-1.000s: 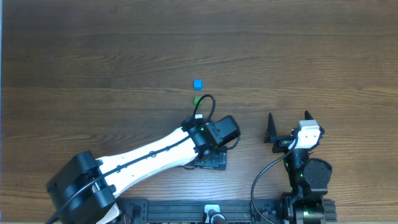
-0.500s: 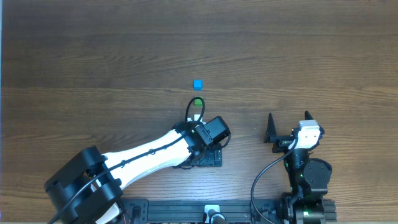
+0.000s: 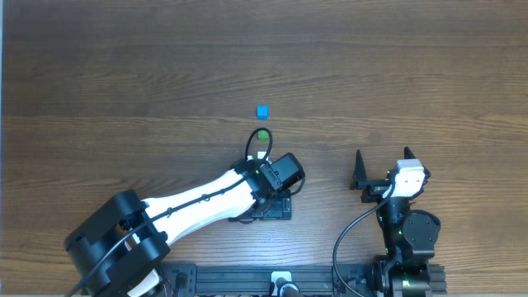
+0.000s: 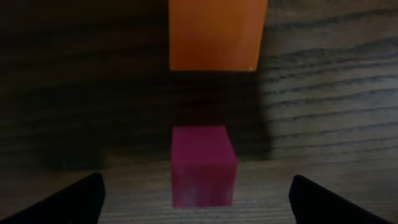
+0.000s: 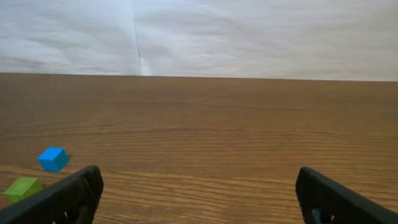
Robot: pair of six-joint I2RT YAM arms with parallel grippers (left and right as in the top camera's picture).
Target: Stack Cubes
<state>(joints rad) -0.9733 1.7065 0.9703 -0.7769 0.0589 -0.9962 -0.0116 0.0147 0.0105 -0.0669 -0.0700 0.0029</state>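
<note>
The left hand (image 4: 196,194) hung open around the magenta cube (image 4: 202,163), with the orange cube (image 4: 214,34) just beyond. The right hand (image 3: 382,155) was open.

The desk (image 3: 124,66) is matt, dark wood grain; the magenta cube (image 4: 203,165) and orange cube (image 4: 214,34) look smooth, matt plastic.

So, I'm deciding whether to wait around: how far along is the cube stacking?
Nothing is stacked yet: the blue cube, green cube, orange cube and magenta cube each sit alone on the table. Under way: the left hand hangs open with a finger either side of the magenta cube, not gripping it. The right hand sits open, off to the side. All the stacking is left.
</note>
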